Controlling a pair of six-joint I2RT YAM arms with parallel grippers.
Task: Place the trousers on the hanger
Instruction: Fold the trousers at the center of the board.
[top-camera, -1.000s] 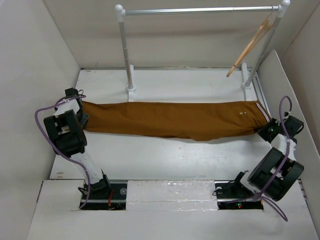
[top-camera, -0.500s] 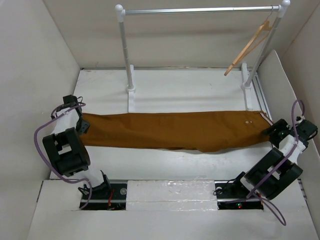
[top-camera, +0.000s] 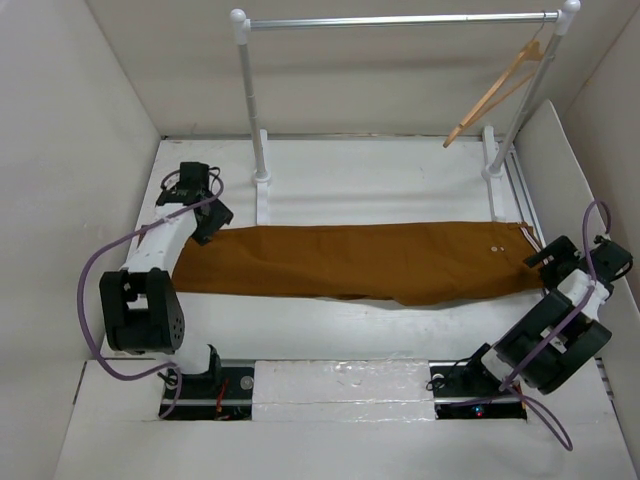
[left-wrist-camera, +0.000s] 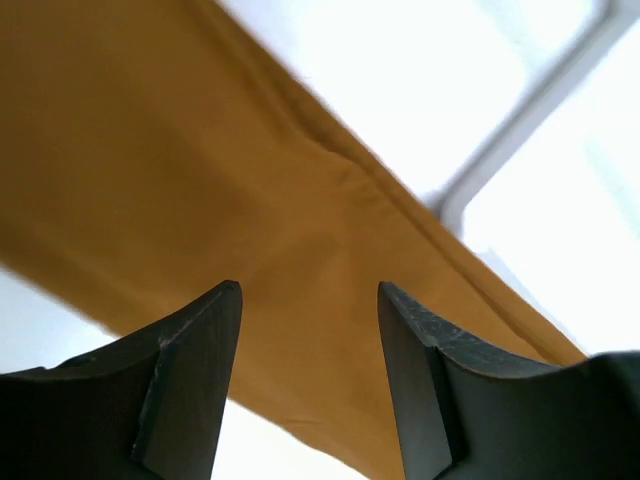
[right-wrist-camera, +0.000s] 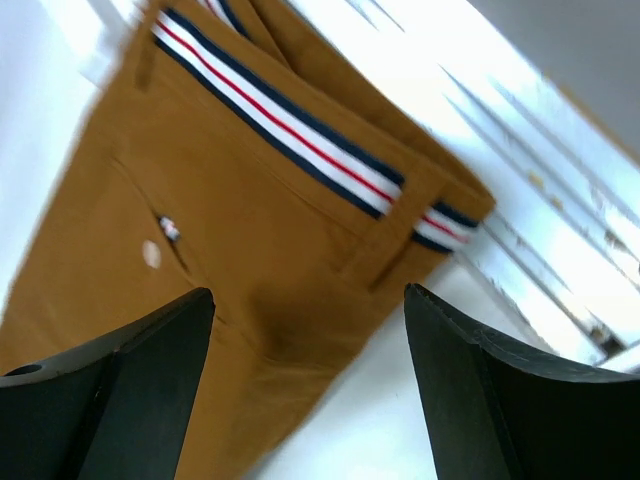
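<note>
Top external view: the trousers (top-camera: 350, 262) lie flat across the middle of the counter (top-camera: 350, 325), waistband (top-camera: 524, 245) at 3 o'clock, leg ends (top-camera: 195, 268) at 9 o'clock. The hanger (top-camera: 497, 90) hangs on the rail (top-camera: 400, 20) at 1 o'clock, well apart. Left jaws are spread over the leg ends, right jaws spread over the striped waistband, both holding nothing.
</note>
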